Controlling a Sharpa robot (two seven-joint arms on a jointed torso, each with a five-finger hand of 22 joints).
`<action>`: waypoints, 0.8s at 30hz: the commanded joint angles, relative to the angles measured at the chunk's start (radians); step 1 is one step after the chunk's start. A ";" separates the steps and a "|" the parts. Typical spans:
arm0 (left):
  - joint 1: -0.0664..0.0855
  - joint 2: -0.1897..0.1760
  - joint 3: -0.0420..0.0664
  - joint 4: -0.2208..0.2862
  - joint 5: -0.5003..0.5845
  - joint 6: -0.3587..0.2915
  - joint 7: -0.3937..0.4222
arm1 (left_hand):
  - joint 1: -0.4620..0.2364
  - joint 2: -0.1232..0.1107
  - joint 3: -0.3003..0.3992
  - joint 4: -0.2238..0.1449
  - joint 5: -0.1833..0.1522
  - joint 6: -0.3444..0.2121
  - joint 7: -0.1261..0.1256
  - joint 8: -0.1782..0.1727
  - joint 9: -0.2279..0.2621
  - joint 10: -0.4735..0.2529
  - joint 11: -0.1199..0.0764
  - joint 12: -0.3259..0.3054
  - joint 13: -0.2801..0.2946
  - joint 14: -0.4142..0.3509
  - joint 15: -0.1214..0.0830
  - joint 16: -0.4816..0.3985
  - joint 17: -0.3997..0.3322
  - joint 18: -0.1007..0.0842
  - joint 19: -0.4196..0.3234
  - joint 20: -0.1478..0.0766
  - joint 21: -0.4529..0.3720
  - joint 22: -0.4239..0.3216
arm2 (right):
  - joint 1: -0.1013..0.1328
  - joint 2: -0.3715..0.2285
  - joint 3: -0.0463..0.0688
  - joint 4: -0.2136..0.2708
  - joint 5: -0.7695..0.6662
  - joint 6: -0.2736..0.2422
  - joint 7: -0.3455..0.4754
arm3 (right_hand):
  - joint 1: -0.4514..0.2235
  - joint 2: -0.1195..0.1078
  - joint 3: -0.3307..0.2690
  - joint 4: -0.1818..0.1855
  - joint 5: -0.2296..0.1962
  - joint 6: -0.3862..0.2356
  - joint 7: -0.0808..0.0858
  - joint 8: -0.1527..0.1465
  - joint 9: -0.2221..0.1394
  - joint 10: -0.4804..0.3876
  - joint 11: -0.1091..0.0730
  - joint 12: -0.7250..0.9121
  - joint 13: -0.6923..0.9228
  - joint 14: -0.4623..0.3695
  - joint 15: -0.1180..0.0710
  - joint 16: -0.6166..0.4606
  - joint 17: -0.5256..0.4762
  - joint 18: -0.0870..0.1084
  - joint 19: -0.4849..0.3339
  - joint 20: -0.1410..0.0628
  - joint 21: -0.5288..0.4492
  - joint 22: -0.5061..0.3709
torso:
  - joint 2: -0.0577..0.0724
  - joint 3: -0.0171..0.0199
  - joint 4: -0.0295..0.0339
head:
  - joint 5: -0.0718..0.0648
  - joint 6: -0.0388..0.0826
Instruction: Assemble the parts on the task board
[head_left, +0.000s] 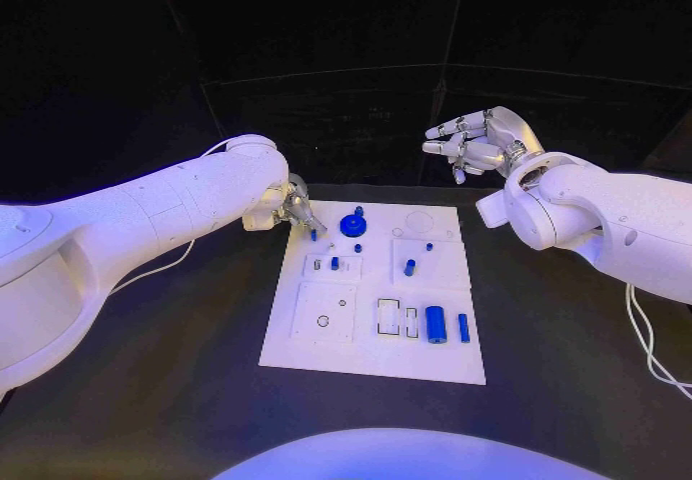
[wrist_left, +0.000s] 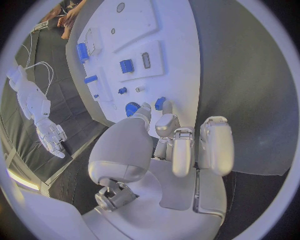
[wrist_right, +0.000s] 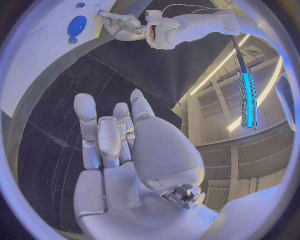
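Head view: the board (head_left: 378, 300) lies flat on the table (head_left: 159, 400), between the two arms. The left hand (head_left: 296, 212) sits at the board's far left corner, fingers pointing down, with a small blue peg (head_left: 313, 235) at its fingertips; whether they grip it cannot be told here. Just beyond that hand, toward the board's middle, stands the blue gear (head_left: 355, 222). Farther from it, near the board's centre, are two short blue pegs (head_left: 335, 263) and (head_left: 410, 267). On the near part of the board, well away from both hands, lie a blue cylinder (head_left: 434, 324) and a slimmer blue bar (head_left: 463, 327). The right hand (head_left: 473, 140) hangs in the air past the board's far right corner, well apart from every part, fingers loosely curled and holding nothing.

Left wrist view: the left hand (wrist_left: 169, 145) reaches onto the board (wrist_left: 181, 65). Thumb and a finger (wrist_left: 165, 122) hover near the peg (wrist_left: 160, 103), not pinching it. The gear (wrist_left: 132, 108) lies just beside the thumb tip. Beyond the fingers are a square blue block (wrist_left: 126, 65) and other blue pieces (wrist_left: 82, 51). The right hand (wrist_left: 51, 136) shows far off, above the table.

Right wrist view: the right hand (wrist_right: 125, 145) is empty, its fingers (wrist_right: 85, 125) extended and slightly apart over the table (wrist_right: 56, 115). Far ahead of it are the board's corner (wrist_right: 37, 55), the gear (wrist_right: 77, 25) and the left hand (wrist_right: 125, 27).
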 joint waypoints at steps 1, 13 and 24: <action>0.001 0.002 0.000 -0.002 0.006 0.002 0.014 | 0.022 0.011 0.005 -0.013 -0.002 0.009 0.001 -0.004 -0.003 -0.004 -0.002 0.005 -0.002 0.107 0.006 0.003 0.263 0.011 0.009 0.003 0.006 0.009 | 0.002 0.001 0.001 0.001 -0.003 0.006 0.007 | -0.006 0.000 -0.001 -0.005 0.006 -0.005 0.000 0.001 -0.001 -0.007 -0.003 -0.006 -0.001 -0.007 -0.002 -0.006 0.000 0.003 -0.010 0.000 -0.006 0.000 | 0.000 0.0000 -0.0002 | 0.001 -0.001; 0.001 0.009 0.000 -0.012 0.006 0.000 0.016 | 0.134 0.090 0.085 -0.086 -0.002 0.003 -0.005 -0.015 -0.013 -0.008 -0.008 0.002 -0.006 0.107 0.001 0.003 0.263 0.011 0.008 0.000 0.005 0.010 | 0.002 0.000 0.001 0.002 -0.003 0.008 0.007 | -0.006 0.000 -0.001 -0.005 0.006 -0.005 0.000 0.001 -0.001 -0.007 -0.003 -0.006 -0.001 -0.007 -0.002 -0.006 0.000 0.003 -0.010 0.000 -0.006 0.000 | 0.000 -0.0003 -0.0005 | -0.001 -0.004; 0.000 0.005 0.000 -0.007 0.006 0.002 0.023 | 0.217 0.106 0.234 -0.193 0.000 -0.009 -0.002 -0.026 -0.022 -0.016 -0.008 -0.011 -0.015 0.107 0.000 0.003 0.263 0.011 0.008 -0.003 0.004 0.012 | 0.002 -0.001 0.001 0.004 -0.003 0.010 0.005 | -0.006 0.000 0.000 -0.005 0.006 -0.005 0.001 0.001 -0.001 -0.006 -0.003 -0.005 0.000 -0.007 -0.002 -0.005 0.002 0.003 -0.010 0.000 -0.006 0.000 | -0.001 0.0000 -0.0002 | -0.001 -0.005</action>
